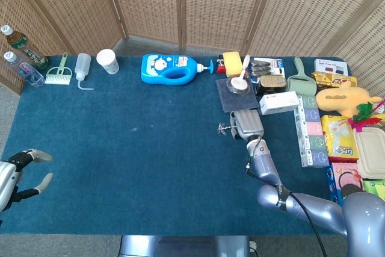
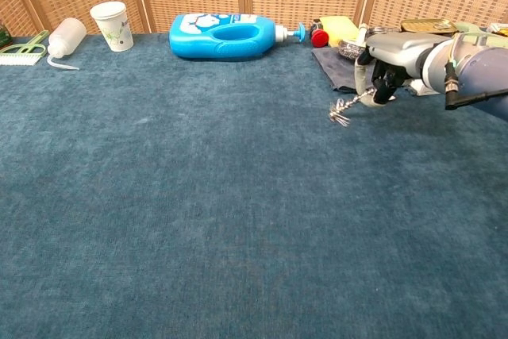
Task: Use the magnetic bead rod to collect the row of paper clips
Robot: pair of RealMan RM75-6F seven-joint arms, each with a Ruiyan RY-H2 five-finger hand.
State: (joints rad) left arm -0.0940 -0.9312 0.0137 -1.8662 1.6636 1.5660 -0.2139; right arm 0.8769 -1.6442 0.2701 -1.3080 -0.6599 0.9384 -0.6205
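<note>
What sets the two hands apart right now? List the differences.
The right hand grips the magnetic bead rod with paper clips clinging to its tip; the left hand holds nothing, fingers apart. The right hand is mid-table beside the grey cloth; the left hand sits at the near-left edge.

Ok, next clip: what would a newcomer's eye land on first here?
Probably the right hand right of centre, holding a thin rod with paper clips bunched at its tip above the blue cloth. Next, the blue detergent bottle lying at the far edge, and the packed clutter of boxes and snacks down the right side.
</note>
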